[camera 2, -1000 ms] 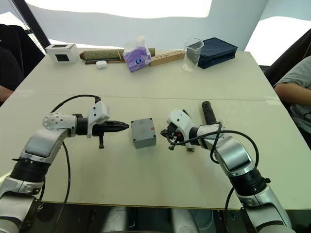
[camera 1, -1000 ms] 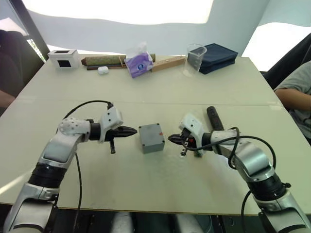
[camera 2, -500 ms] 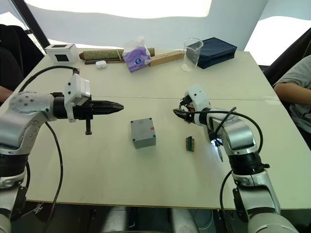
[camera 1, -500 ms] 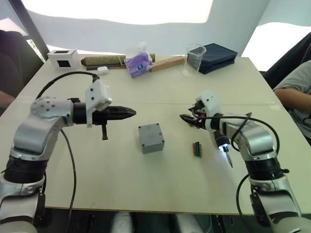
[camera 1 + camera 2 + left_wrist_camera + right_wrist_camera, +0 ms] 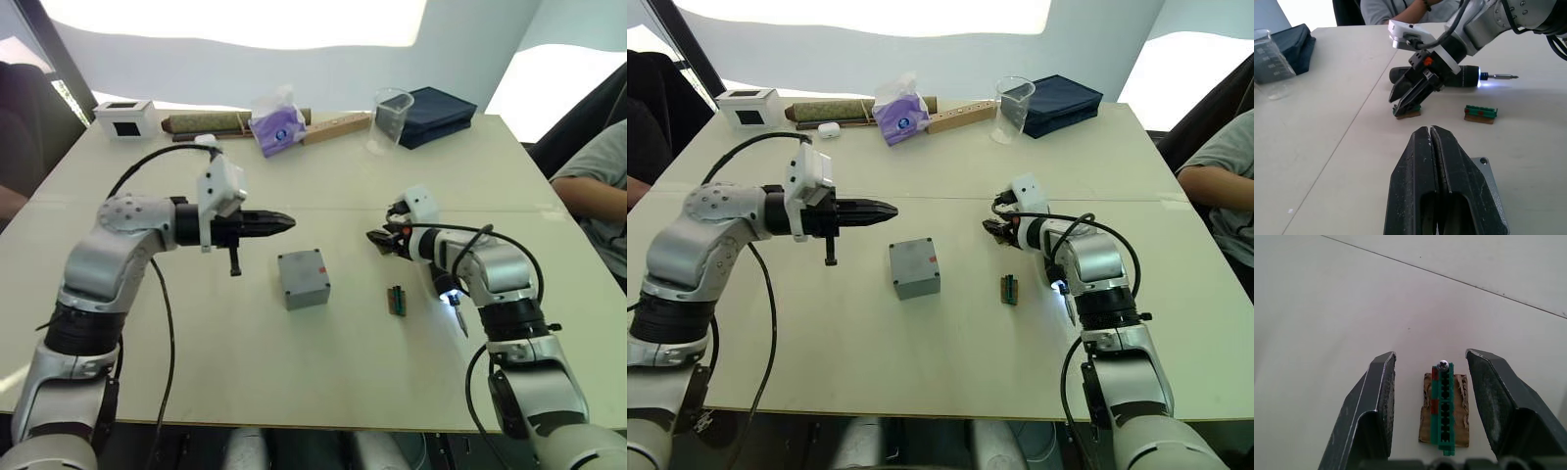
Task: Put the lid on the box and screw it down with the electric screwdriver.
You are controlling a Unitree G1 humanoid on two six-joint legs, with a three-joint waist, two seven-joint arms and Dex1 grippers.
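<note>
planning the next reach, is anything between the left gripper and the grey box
Nothing visible. The left gripper, shut, hangs above the table just beyond the box, with only bare tabletop between them. The green screw strip lies on the box's other side.

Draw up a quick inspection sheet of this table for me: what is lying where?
Surface: beige table, a seam across it.
Job's things: grey box at centre, lid apparently on; electric screwdriver lying by the right forearm, tip lit.
Clutter: green strip right of the box; second green strip holding a screw; far edge: white box, tissue pack, beaker, dark blue case.
Grippers: left gripper shut, pointing past the box; right gripper open over the second strip.
Cables: black cables loop along both arms.
Surroundings: seated person at right.
</note>
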